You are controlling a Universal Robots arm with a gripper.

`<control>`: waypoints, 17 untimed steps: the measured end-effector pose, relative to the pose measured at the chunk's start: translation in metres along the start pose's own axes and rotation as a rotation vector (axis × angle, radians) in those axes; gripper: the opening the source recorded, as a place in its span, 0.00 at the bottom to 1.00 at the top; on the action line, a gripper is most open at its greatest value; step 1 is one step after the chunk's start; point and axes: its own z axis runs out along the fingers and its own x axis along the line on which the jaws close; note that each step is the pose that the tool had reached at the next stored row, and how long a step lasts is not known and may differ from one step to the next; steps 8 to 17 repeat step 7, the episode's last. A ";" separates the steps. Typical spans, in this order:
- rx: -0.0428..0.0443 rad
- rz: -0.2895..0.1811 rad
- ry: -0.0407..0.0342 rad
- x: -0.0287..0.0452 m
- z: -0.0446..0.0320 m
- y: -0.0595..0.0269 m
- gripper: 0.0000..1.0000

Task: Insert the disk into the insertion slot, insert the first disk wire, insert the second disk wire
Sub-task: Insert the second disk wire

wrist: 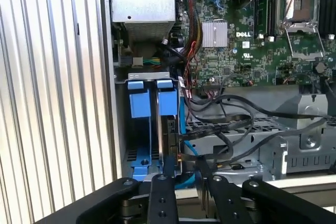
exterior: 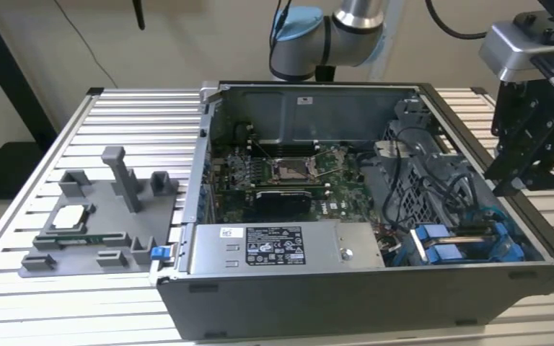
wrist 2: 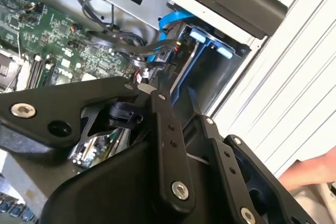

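One open computer case (exterior: 354, 310), one power supply box (exterior: 277, 246), two blue carrier tabs (wrist: 152, 98).

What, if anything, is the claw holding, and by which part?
Nothing that can be made out: the claw hangs above the case's edge near the disk.

A ribbed aluminium table (exterior: 113, 108) (silver slats) stands before a plain beige wall (exterior: 200, 36).

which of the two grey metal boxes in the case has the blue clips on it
The drive cage at the exterior view's right, nearest the gripper. The power supply box beside it carries a black-and-white label instead.
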 end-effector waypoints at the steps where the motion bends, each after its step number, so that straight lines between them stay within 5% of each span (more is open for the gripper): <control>1: 0.0000 0.000 0.0001 0.0000 0.0001 0.0000 1.00; 17: 0.0001 0.000 0.0018 0.0000 0.0000 0.0000 1.00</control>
